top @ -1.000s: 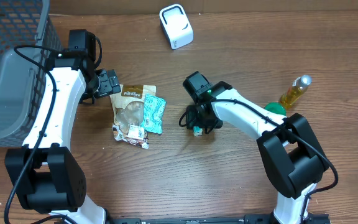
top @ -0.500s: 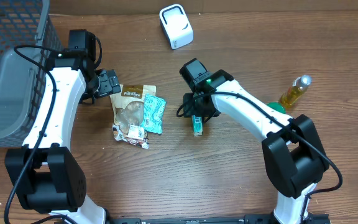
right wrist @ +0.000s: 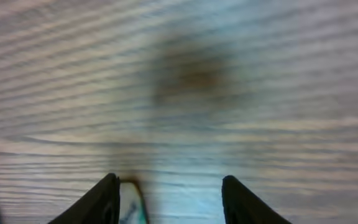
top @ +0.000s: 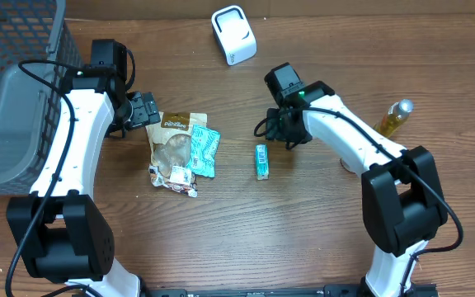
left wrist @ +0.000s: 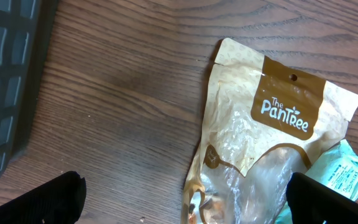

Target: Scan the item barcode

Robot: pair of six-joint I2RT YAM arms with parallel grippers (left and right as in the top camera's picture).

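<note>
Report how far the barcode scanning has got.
Done: nothing looks scanned; the white boxy scanner stands with no item near it. In hand: nothing. The right pincer is open and empty, near the small green box lying flat; the left pincer hangs open by the tan snack pouch. Left: grasp an item and present its barcode to the scanner.

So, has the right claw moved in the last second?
Yes. The right claw has drawn back from the small teal box, up the frame toward the white scanner.
</note>
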